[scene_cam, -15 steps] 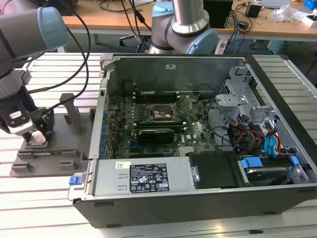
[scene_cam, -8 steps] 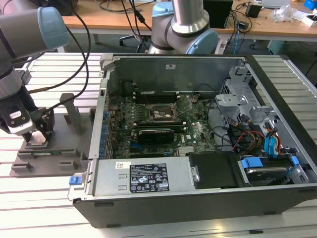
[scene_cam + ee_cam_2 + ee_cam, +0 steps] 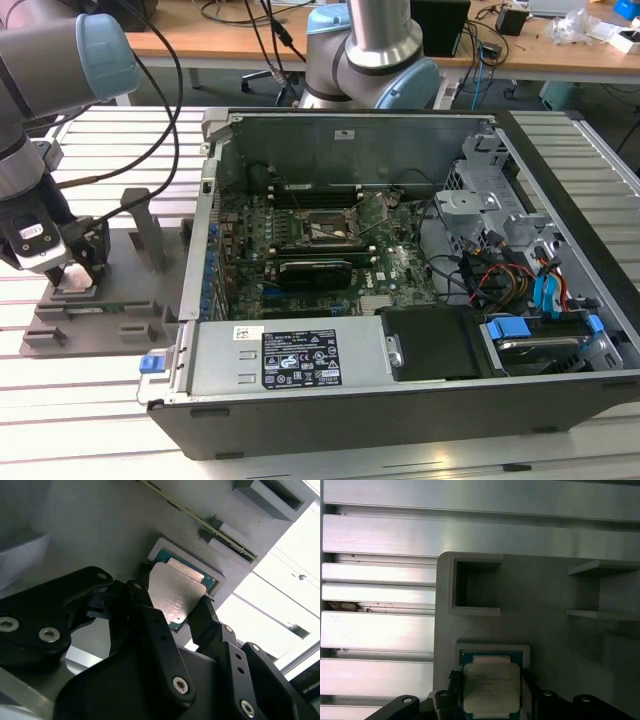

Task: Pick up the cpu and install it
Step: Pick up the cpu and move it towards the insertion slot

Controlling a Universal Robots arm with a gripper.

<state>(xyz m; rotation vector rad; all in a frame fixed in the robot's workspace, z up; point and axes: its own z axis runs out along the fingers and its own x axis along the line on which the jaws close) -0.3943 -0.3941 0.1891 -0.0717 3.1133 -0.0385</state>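
On the grey fixture (image 3: pixel 100 310) beside the computer case (image 3: pixel 400 405), we see the gripper (image 3: pixel 172 609) clamped on the cpu (image 3: pixel 177 591), seated in its recess

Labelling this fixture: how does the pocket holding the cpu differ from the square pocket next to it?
The cpu pocket is filled: the cpu lies flat in it; the square pocket is empty. The cpu pocket has a pale raised rim; the square pocket has grey walls and looks deeper. Both sit on one grey fixture.
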